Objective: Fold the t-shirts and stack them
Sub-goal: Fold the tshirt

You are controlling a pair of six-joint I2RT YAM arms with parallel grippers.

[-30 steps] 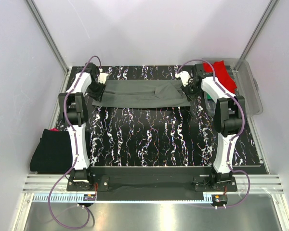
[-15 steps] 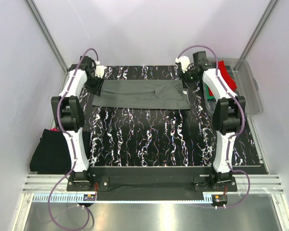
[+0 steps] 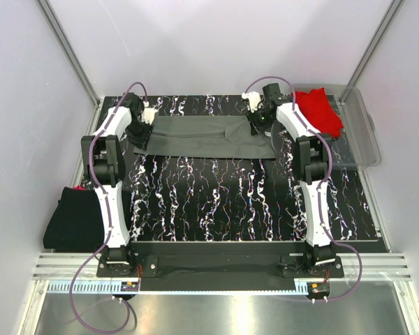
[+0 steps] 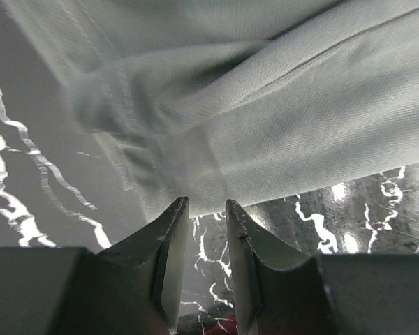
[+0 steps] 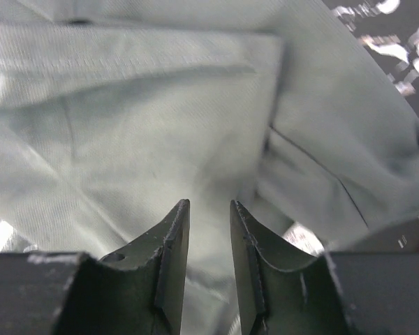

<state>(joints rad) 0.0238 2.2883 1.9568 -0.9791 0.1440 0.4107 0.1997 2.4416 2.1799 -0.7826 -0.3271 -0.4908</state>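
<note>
We find the dark grey t-shirt (image 3: 206, 136) lying as a folded band across the upper part of the black, white-veined table (image 3: 216, 202), which is enclosed by pale walls (image 3: 216, 42). The left gripper (image 4: 204, 206) and the right gripper (image 5: 209, 206) stand slightly parted over its ends, grasping nothing.

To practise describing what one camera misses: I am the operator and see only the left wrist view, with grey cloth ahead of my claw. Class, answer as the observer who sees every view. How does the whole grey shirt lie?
Observer: The grey t-shirt lies as a long folded band across the far side of the table.
Operator: Where is the other arm?
Observer: The right claw is at the band's right end, jaws apart with nothing between them.
Operator: Any other shirts?
Observer: A red t-shirt sits in the clear plastic tub at far right.
</note>
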